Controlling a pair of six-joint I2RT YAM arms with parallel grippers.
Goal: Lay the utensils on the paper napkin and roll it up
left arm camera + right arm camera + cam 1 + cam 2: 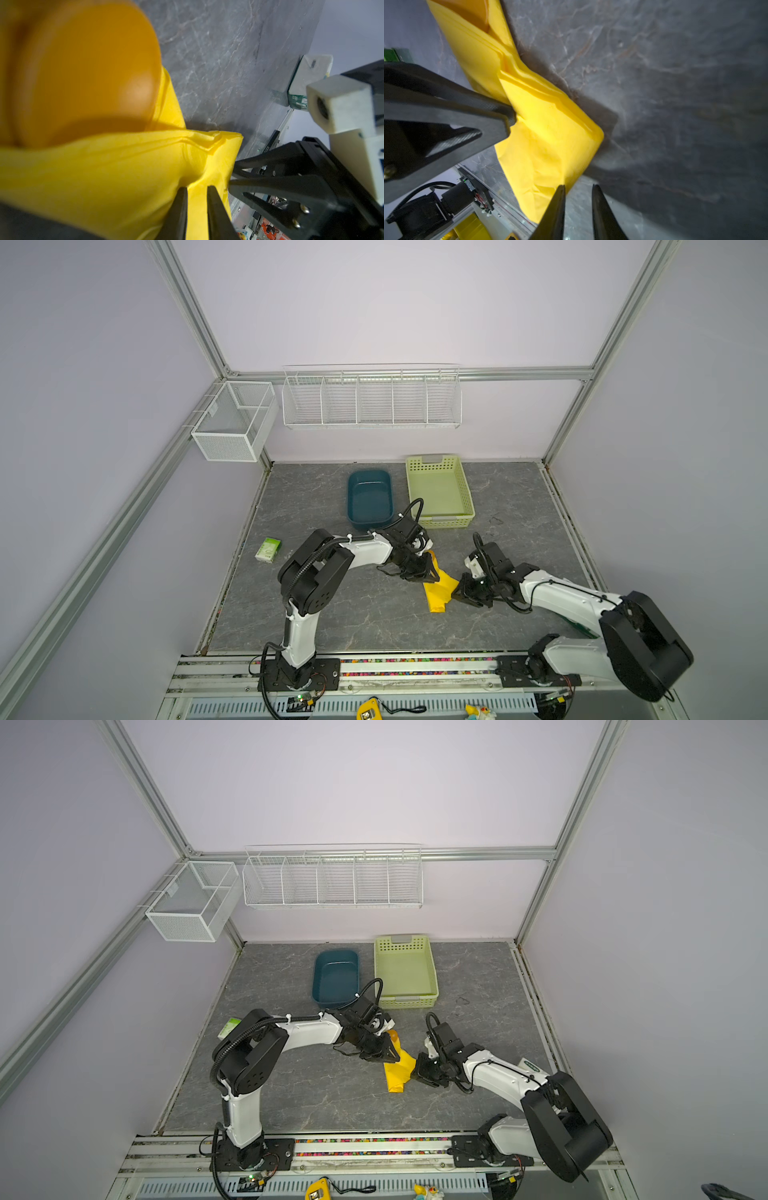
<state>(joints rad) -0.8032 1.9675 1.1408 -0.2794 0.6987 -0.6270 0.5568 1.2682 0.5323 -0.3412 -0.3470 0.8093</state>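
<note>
Two claws: left claw [196, 188] tight on paper napkin [104, 166], right claw [578, 187] slightly apart.

The paper napkin [438, 593] lies folded near the middle of the table [332, 614], a spoon [393, 1036] bowl poking out of its far end, with the left gripper [430, 574] on its far-left part and the right gripper [457, 593] just beside its right edge. Far behind them the tub [370, 502] stands just left of the slotted basket [440, 493]. A small packet [268, 549] lies by the table's left edge, and a tissue pack [531, 1065] near its right edge, partly under the right arm
</note>
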